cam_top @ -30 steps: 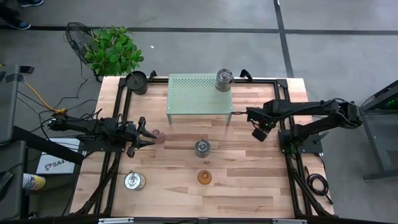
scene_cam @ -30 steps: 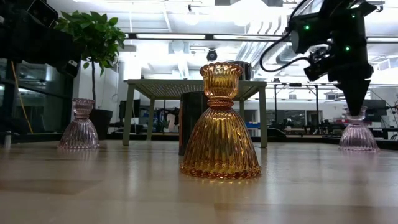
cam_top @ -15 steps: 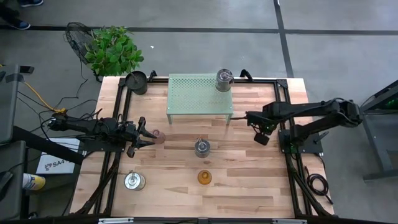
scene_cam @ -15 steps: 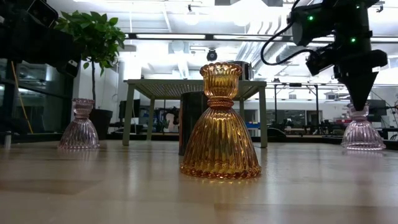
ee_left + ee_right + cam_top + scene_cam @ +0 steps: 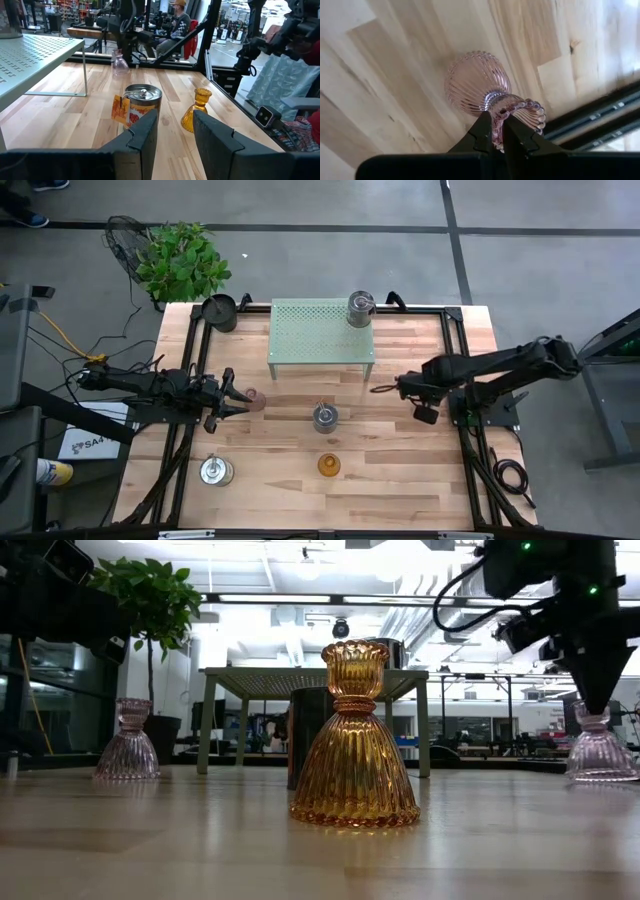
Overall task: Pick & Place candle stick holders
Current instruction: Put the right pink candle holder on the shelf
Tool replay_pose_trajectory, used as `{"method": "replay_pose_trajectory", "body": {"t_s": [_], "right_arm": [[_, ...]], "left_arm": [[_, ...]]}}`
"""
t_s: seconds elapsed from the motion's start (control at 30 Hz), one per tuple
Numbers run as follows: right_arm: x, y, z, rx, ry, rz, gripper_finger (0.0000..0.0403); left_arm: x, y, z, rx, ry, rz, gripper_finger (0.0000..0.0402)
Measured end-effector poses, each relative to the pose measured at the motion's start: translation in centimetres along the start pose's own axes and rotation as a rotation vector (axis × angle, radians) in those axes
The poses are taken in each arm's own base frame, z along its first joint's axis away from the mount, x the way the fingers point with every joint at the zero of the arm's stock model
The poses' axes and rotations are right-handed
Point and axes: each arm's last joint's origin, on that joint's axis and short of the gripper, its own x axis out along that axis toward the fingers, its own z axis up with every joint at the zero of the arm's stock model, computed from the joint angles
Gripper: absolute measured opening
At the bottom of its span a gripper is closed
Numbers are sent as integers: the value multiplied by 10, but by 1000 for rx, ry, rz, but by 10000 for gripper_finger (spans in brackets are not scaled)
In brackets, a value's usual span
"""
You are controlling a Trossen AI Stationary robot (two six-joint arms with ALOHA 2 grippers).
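Observation:
My right gripper (image 5: 425, 414) is shut on a pale pink glass holder (image 5: 600, 746) at the table's right side. My left gripper (image 5: 245, 399) is open at the table's left. Its fingertips are higher than the second pink glass holder (image 5: 256, 398), which stands on its base. An amber glass holder (image 5: 328, 465) stands near the front middle. One silvery can (image 5: 325, 417) stands at the centre, one (image 5: 215, 470) at the front left, and one (image 5: 360, 308) on the green shelf (image 5: 310, 330). My right gripper holds the pink holder by the beaded rim of its narrow top cup (image 5: 496, 116), pinched between the two fingers. The fingers point down from above. The holder is upright below them, wide base down. I cannot tell whether the base (image 5: 600, 772) touches the table.
A black round pot (image 5: 220, 310) stands at the far left corner with a plant in it. The green perforated shelf stands on thin legs at the far middle. Black rails (image 5: 470, 450) run along the table's sides. Bare wood lies between the holders.
My right gripper has gone toward the table's near edge, and a little toward its right edge. The pink holder has gone with it and stayed upright. My left gripper has kept still.

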Motion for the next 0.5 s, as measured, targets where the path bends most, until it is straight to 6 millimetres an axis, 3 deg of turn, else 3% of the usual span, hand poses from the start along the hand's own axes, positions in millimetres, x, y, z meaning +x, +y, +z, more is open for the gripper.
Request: {"method": "replay_pose_trajectory", "body": {"t_s": [0.17,0.5], "right_arm": [[-28,9,-3,-44,-56,-15,17],[-97,26,-2,-228,-349,18,17]], "left_arm": [[0,0,0,0,0,0,124],[0,-3,-1,-78,21,-116,124]]}}
